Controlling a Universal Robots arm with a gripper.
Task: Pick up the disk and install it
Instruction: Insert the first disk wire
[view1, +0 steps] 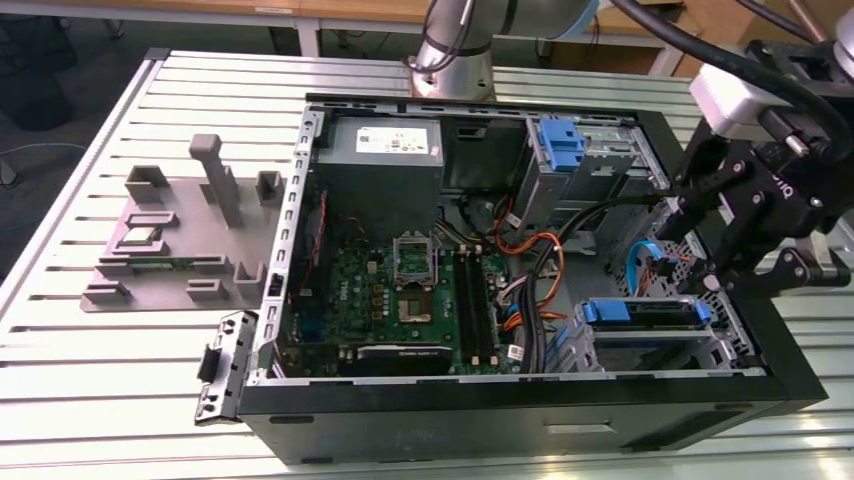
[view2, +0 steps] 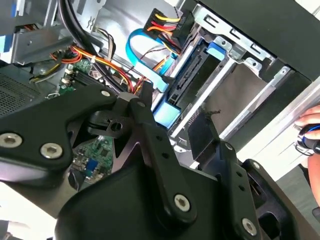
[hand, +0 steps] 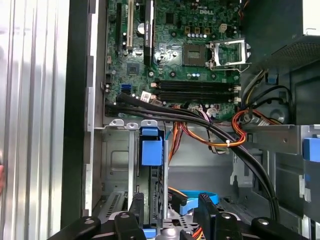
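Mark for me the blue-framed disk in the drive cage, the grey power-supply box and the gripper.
Blue-framed disk (view1: 645, 313): exterior view, blue front edge of its carrier.
Grey power-supply box (view1: 384, 150): exterior view, top face.
Gripper (hand: 170, 210): first wrist view, midway between its fingertips.

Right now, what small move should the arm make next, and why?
Probably a short lift straight up. The tool is open and holds nothing, and the disk already lies flat in the drive cage just below it. Orange cables run close by, so a sideways move could snag them.
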